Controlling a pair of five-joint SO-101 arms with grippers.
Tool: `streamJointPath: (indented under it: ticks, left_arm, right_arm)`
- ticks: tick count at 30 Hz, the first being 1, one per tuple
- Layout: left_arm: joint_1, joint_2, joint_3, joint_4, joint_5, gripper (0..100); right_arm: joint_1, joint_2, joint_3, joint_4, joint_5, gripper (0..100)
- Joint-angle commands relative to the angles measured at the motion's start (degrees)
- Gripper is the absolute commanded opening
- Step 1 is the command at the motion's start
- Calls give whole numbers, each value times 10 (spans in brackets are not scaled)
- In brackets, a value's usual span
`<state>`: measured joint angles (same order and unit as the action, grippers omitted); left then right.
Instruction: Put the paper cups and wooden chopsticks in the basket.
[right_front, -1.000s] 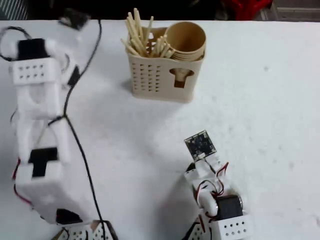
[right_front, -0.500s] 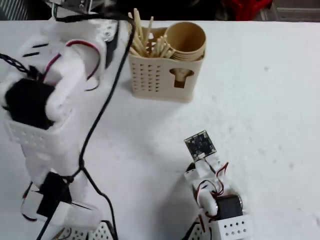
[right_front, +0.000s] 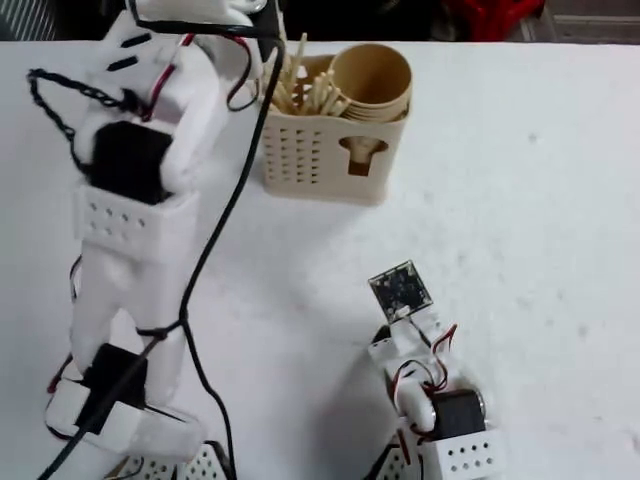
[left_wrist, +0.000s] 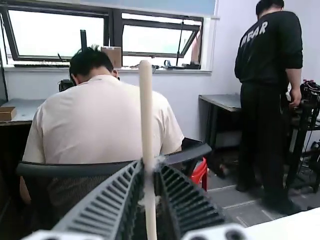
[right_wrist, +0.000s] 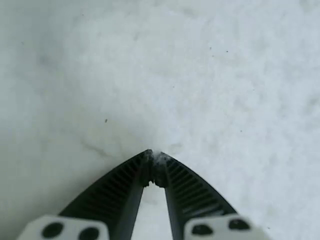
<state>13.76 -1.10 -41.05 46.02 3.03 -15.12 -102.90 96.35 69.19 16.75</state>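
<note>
- My left gripper has 2 black ribbed jaws, clamped tight on 1 wooden chopstick, a pale, smooth, round stick standing upright between them.
- Its lower end runs down between the jaws and is cut off by the frame edge.
- My right gripper has the same ribbed black jaws. The tips meet with nothing between them, low over the white, faintly mottled table.
- 1 basket stands at the far side of the table. It is beige plastic and box-shaped, with a grid of small holes and a keyhole-shaped cutout in its wall.
- The paper cups sit nested in 1 tan stack in the basket. I see layered rims but cannot count them.
- A bundle of chopsticks leans beside the stack, fanned out, too tangled to count.
- From the high view, the left arm, blocky and white, stretches to the table's far edge just beside the basket. Its tip is cut off there, so I cannot pick the held stick out from the bundle.
- 1 black cable trails along that arm.
</note>
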Motion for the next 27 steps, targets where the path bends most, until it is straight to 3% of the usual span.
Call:
streamJointPath:
  ticks: [1, 11, 27]
  left_arm:
    - [5, -18, 74, -76, 8, 23]
    - [-7, -18, 272, -182, 10, 23]
    - [-22, -20, 361, -172, 10, 25]
  right_arm:
    - [0, -4, 4, 7, -2, 20]
    - [0, -4, 4, 7, -2, 20]
    - [0, -4, 4, 7, -2, 20]
